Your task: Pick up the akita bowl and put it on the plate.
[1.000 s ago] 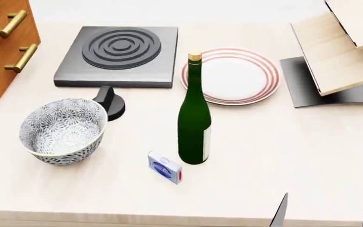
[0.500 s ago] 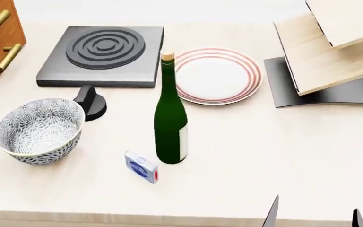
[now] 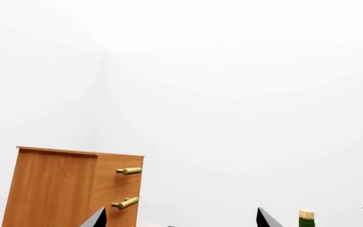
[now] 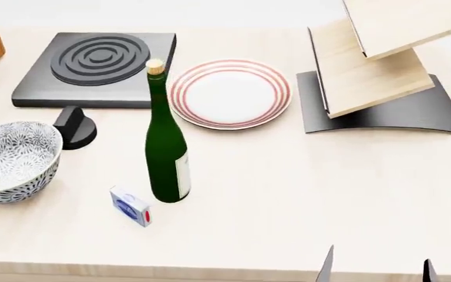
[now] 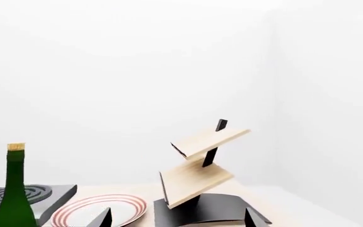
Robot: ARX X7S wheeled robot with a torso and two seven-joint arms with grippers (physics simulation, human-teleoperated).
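The akita bowl (image 4: 14, 161), grey-and-white floral, stands upright at the table's left, partly cut off by the head view's edge. The plate (image 4: 229, 94), white with red rings, lies flat at the middle back, and its near part shows in the right wrist view (image 5: 99, 210). My right gripper (image 4: 376, 273) is open at the table's front edge, well right of the bowl, holding nothing (image 5: 178, 222). My left gripper (image 3: 181, 222) is open and empty, shown only in its wrist view, facing the wall and the cabinet.
A tall green bottle (image 4: 165, 153) stands between bowl and plate. A dark burner (image 4: 92, 67) and a black knob (image 4: 75, 126) are behind the bowl. A small blue box (image 4: 130, 207) lies near the bottle. A wooden rack (image 4: 374, 64) stands back right, a wooden cabinet (image 3: 74, 189) far left.
The head view has swung to the right, so the bowl, bottle, plate and burner have all slid left in it. Nothing on the table has moved. Both grippers stay open.
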